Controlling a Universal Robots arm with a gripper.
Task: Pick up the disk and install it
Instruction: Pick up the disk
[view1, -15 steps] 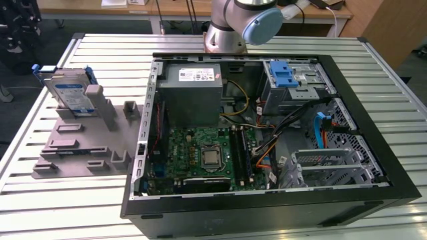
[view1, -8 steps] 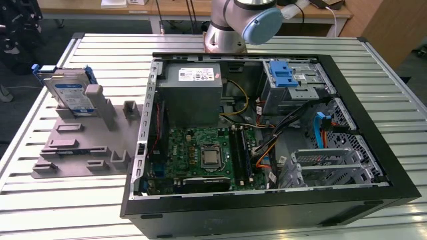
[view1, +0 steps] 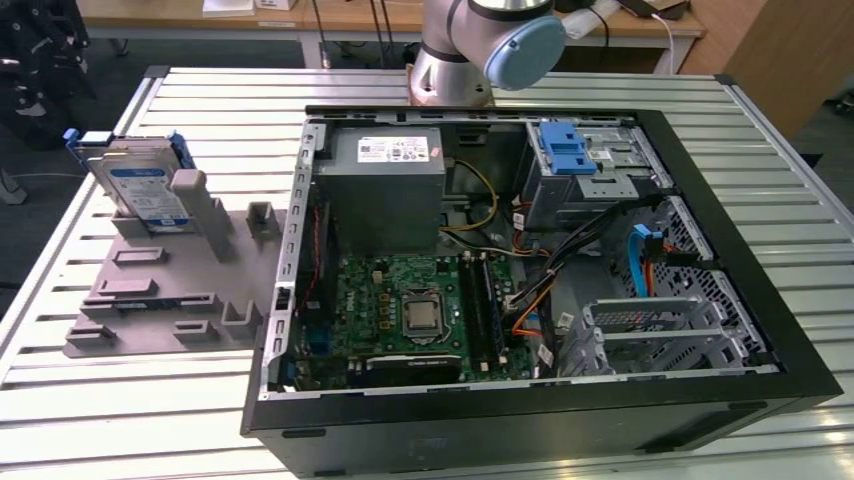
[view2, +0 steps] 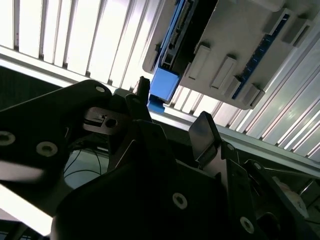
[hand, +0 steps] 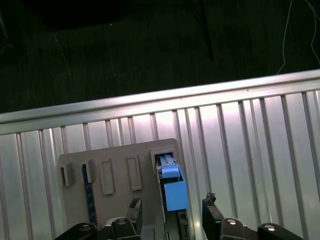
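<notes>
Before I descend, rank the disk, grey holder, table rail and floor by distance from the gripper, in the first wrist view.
1. The disk, standing in line between the fingers of the gripper.
2. The grey holder, around the disk's base.
3. The table rail, beyond the holder.
4. The floor, past the rail.

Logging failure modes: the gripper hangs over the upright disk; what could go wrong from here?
The silver hard drive with a blue plastic frame stands on edge in the grey holder; an off-centre gripper could strike the frame or the holder's wall. Loose blue and orange cables inside the open black computer case might snag the drive.
</notes>
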